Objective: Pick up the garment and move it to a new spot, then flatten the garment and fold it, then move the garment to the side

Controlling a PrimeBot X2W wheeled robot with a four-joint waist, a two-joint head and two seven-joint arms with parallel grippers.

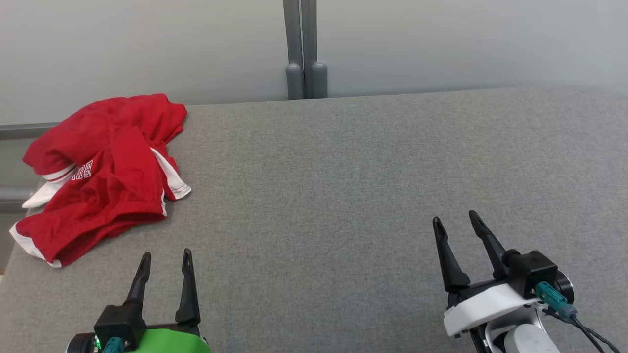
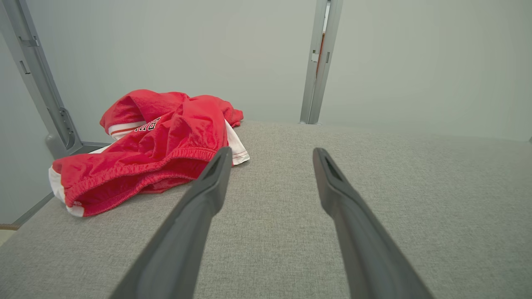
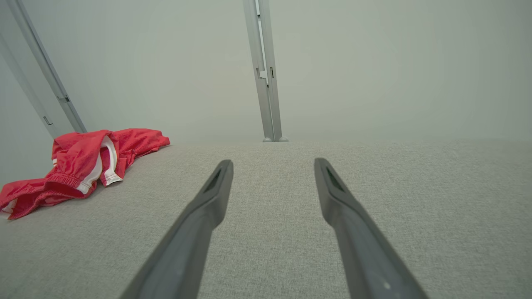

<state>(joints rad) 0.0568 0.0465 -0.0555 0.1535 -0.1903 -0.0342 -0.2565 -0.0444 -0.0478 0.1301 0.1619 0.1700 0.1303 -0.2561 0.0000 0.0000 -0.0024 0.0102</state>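
A crumpled red garment [image 1: 103,171] with white trim is lying bunched at the far left corner of a grey fabric-covered surface [image 1: 343,196], reaching its left edge. White lettering is showing on one fold. The left gripper [image 1: 167,253] is hovering at the near left, its two dark fingers spread apart and grasping nothing, close to the garment's nearest hem but not touching it. The right gripper [image 1: 455,217] is waiting well apart at the near right, likewise released and empty. A grey upright post [image 1: 305,49] is standing behind the far edge against a pale wall.
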